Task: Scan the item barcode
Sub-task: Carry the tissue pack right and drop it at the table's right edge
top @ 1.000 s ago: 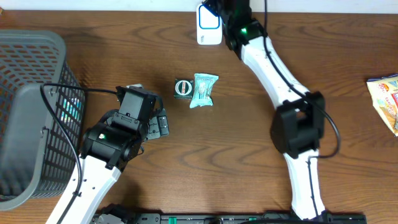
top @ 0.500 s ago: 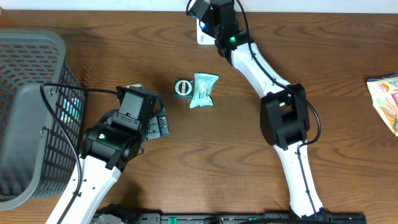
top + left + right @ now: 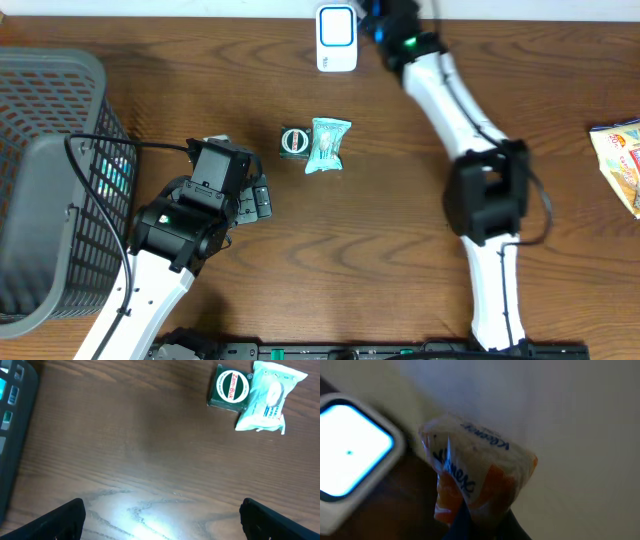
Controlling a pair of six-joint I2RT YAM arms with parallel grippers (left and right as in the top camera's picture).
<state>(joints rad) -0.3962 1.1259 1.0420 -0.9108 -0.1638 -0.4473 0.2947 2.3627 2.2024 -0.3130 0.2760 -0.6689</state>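
Note:
My right gripper (image 3: 481, 521) is shut on a white and orange Kleenex tissue pack (image 3: 475, 467), held up in the air just right of the white barcode scanner (image 3: 351, 455), whose window glows. In the overhead view the scanner (image 3: 336, 38) stands at the table's far edge and the right gripper (image 3: 380, 12) is beside it on the right; the pack cannot be made out there. My left gripper (image 3: 262, 198) hangs open over bare wood, its fingers (image 3: 61, 521) wide apart with nothing between them.
A green Zam-Buk tin (image 3: 294, 140) and a pale teal packet (image 3: 327, 145) lie side by side mid-table, also ahead of the left gripper. A grey mesh basket (image 3: 50, 180) fills the left side. A yellow snack packet (image 3: 622, 160) lies at the right edge.
The right arm swung left over the scanner, then back to its right side, leaving the scanner uncovered. The left arm has stayed still.

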